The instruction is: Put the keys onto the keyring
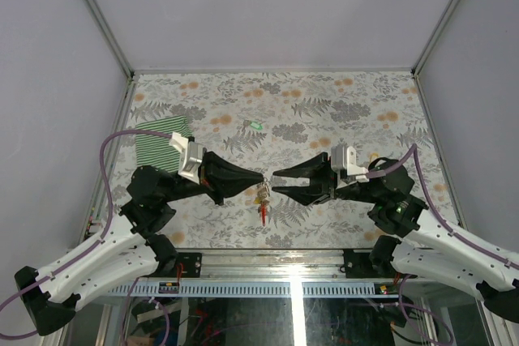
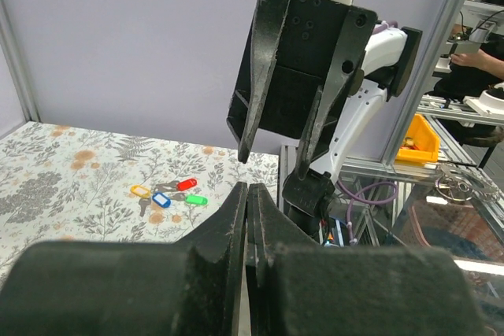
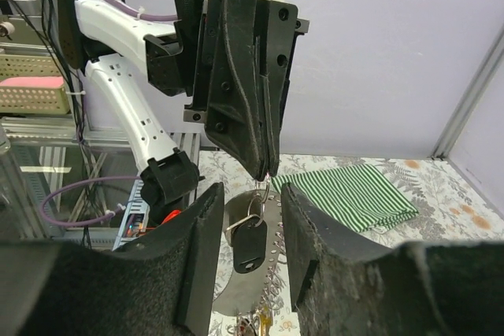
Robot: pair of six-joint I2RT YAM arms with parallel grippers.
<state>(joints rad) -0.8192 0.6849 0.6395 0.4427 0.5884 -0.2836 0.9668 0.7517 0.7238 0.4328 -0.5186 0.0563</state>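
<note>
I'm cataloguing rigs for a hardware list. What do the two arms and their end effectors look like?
The left arm and right arm each have white lower links and black upper joints. A purple cable loops along each arm. The left end effector and right end effector are matte black. Each has two long tapering fingers and a white block at the wrist.

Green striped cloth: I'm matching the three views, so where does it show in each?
Top external: the green striped cloth lies left of centre, beside the left gripper's base.
Left wrist: not in it.
Right wrist: right of centre, on the table beyond the left gripper's tip.
Shared landmark: the left gripper, seen in all three.
</note>
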